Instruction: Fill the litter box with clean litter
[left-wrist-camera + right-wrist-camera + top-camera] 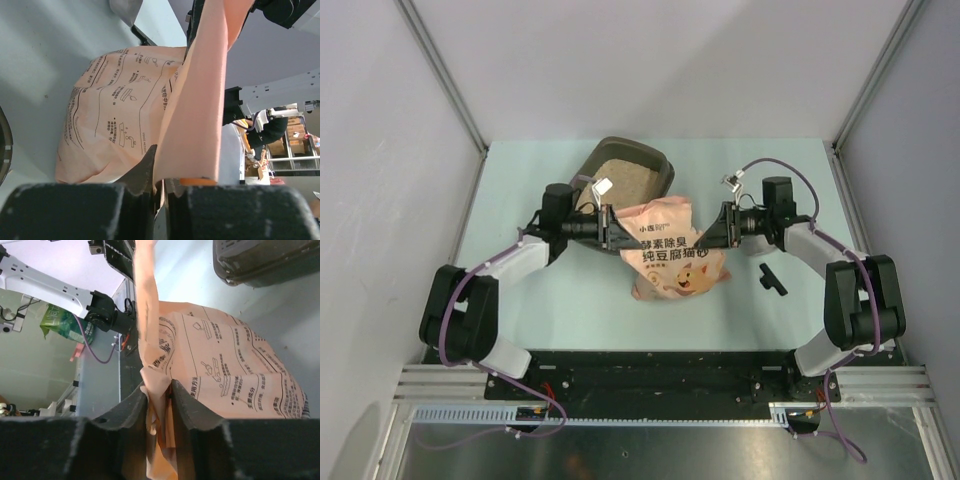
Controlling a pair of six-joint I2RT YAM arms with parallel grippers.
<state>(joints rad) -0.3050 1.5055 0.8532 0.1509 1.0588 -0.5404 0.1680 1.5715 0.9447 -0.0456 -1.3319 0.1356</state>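
Note:
The dark grey-brown litter box (655, 163) sits at the back middle of the table, with pale beige clean litter (622, 178) in it. The salmon-pink cat litter bag (665, 250) hangs between my grippers just in front of the box. My left gripper (617, 238) is shut on the bag's left edge; the pink fold (195, 120) runs out from between its fingers. My right gripper (706, 240) is slightly open at the bag's right edge (159, 390). The box's corner (260, 262) shows at the top right of the right wrist view.
A small black T-shaped piece (771, 277) lies on the table right of the bag, near my right arm. White walls with metal frame posts enclose the table on three sides.

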